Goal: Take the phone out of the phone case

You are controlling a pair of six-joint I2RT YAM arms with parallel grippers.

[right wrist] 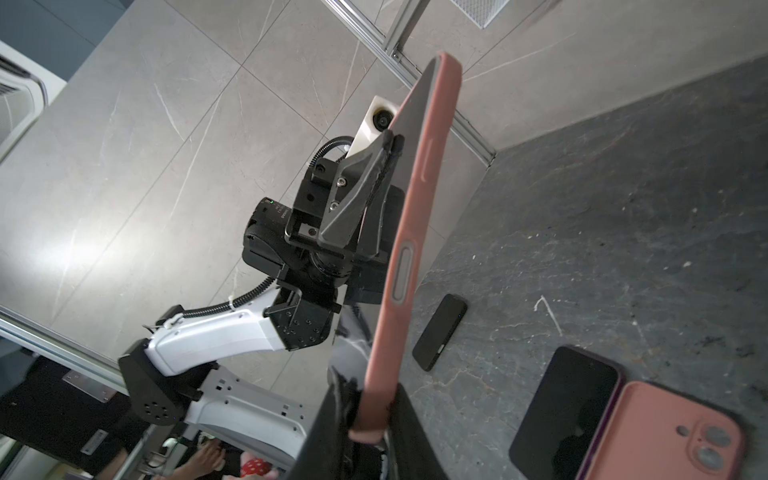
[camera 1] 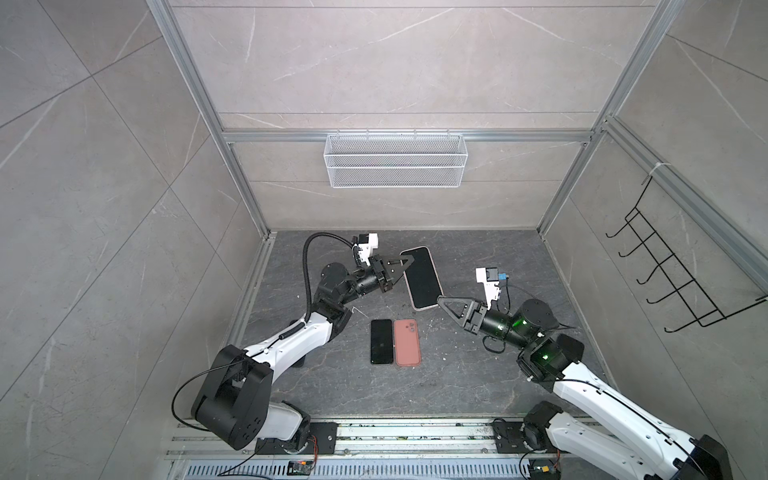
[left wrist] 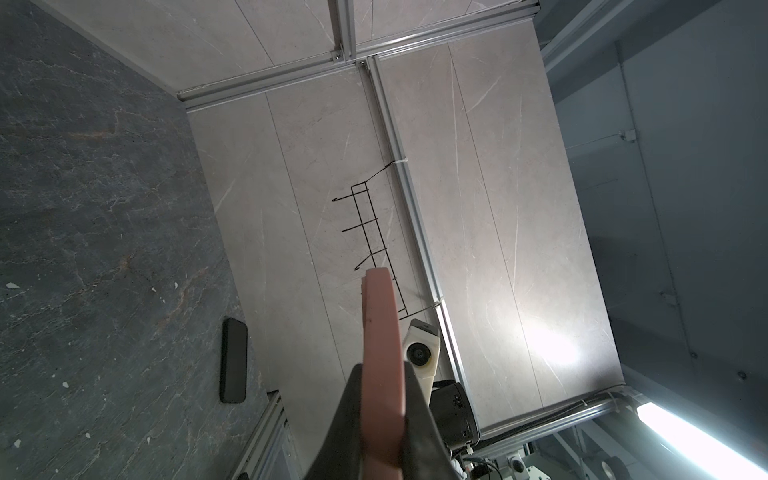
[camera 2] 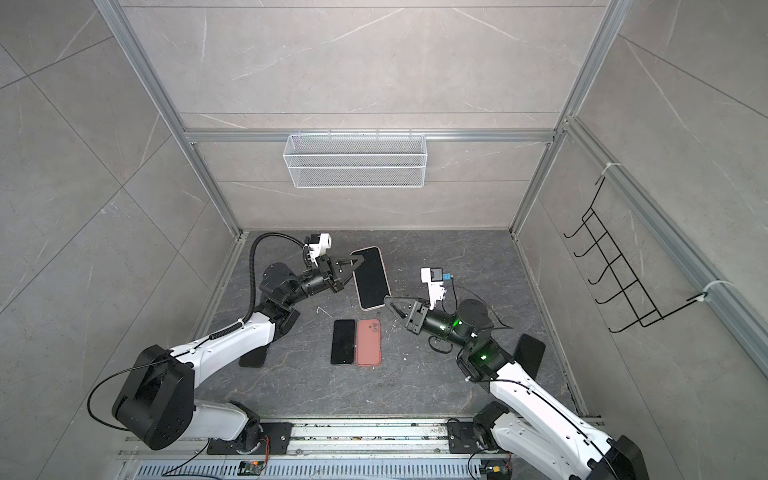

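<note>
- Both top views: the black glass-fronted phone (camera 1: pixel 423 276) sits fully inside its salmon-pink rubbery case (camera 1: pixel 424 308). It's screen up and held in the air over the back part of the dark grey stone-look surface (camera 1: pixel 478 374). So imo nothing's separated yet, and the whole peel-out is left to do.
- Same views: the left tool (camera 1: pixel 411 258) is pinched narrow on the left long edge near the far end. The right tool (camera 1: pixel 440 298) is on the near right corner. The long axis runs front to back, with the near end swung a bit toward the right arm.
- A spare black slab phone (camera 1: pixel 381 341) and a second pink-backed one (camera 1: pixel 407 343) lie side by side on the surface, nearer the robot and apart from the held one.
- Left wrist view: the case (left wrist: pixel 382 316) is edge-on, clamped between the left tool's (left wrist: pixel 382 370) two dark fingers, and its length points away from the camera.
- Right wrist view: the right tool (right wrist: pixel 370 399) has a case corner squeezed between narrow jaws. The button side faces the camera, and the left tool (right wrist: pixel 392 139) bites the opposite edge. I can't spot any gap between phone and case.
</note>
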